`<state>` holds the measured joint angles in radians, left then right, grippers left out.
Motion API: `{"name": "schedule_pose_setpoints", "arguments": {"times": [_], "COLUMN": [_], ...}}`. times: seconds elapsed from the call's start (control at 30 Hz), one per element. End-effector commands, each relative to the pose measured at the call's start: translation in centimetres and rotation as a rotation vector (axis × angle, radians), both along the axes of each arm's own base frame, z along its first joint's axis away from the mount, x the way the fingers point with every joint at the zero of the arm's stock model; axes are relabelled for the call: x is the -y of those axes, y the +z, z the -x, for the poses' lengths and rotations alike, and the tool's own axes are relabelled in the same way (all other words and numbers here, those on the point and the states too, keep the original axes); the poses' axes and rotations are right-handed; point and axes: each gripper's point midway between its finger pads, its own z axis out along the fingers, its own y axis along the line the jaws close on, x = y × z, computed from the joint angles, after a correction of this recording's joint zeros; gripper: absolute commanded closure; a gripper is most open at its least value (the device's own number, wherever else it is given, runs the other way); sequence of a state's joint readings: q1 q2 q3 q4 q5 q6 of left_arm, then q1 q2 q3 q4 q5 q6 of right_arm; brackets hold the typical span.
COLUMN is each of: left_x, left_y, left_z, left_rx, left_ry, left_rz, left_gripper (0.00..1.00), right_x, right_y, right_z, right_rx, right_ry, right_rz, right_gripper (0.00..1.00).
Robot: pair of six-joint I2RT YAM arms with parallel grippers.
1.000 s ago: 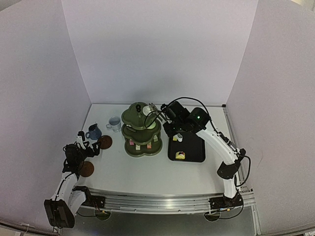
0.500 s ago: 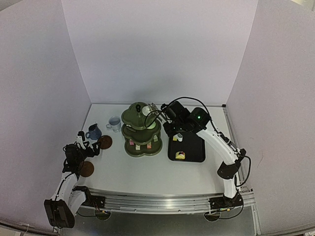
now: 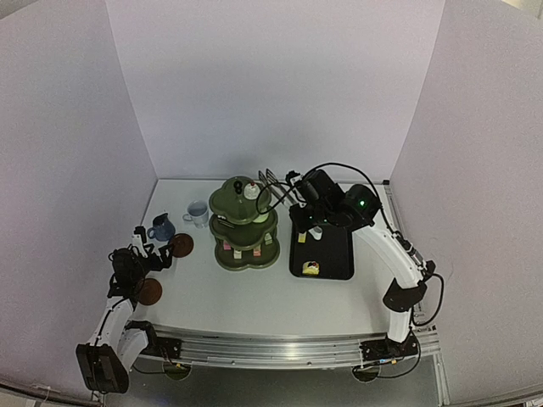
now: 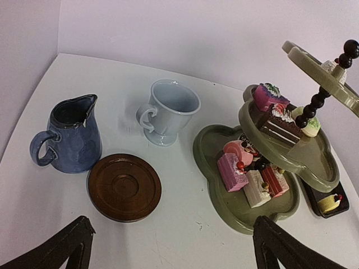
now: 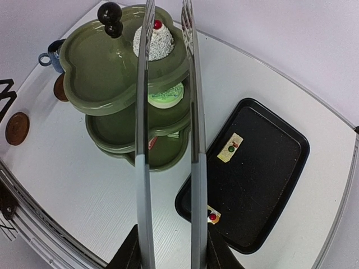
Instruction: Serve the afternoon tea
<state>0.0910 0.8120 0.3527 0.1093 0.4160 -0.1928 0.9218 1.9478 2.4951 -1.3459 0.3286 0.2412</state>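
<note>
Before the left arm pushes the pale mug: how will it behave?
The pale mug probably tips rather than slides, since its wide bowl sits on a narrow foot. The glossy glaze suggests ceramic, so it is likely slick and chip-prone. It looks empty, so it is probably light.

top: high, far | left wrist: low, close | right wrist: steep, overhead | shared: stand [image 3: 229, 203], probably tray [image 3: 335, 259]

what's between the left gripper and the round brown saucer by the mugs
Nothing visible: the round brown saucer lies bare ahead of the open left gripper, the dark blue mug beside it, off the path.
</note>
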Motion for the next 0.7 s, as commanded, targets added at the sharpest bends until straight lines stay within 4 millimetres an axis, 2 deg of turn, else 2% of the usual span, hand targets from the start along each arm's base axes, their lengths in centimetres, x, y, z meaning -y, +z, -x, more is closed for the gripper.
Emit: {"name": "schedule_pose_setpoints", "arguments": {"times": [0.0,0.13,0.23,0.3,0.57,0.67], "left_x": [0.0,0.0,0.0,0.1,0.0,0.0], "left_y": [1.0,1.1,1.1,1.1,1.1,1.1], "left_z": [-0.2,-0.2,-0.2,-0.2,-0.2,-0.2], "left_rx": [0.037,0.038,0.038,0.038,0.04,0.038], "left_ry": [-0.002,-0.004,-0.005,-0.007,-0.003,-0.003], "left_rz": [0.007,0.009,0.009,0.011,0.009,0.009], "left_gripper": [0.0,0.0,0.0,0.0,0.0,0.0], "right_x": [1.8,5.4,7.7,8.6,10.3,10.2], "right_y": [3.3,2.0,-0.2,-2.5,-10.8,-12.9], "right_z": [0.1,-0.8,-1.0,-0.7,1.6,2.3], "right_rx": [0.082,0.044,-0.015,-0.068,-0.263,-0.314], "right_ry": [-0.075,-0.222,-0.303,-0.334,-0.409,-0.415], "right_rz": [-0.07,-0.064,-0.039,-0.003,0.144,0.146], "right_gripper": [0.7,0.7,0.69,0.69,0.69,0.69]}}
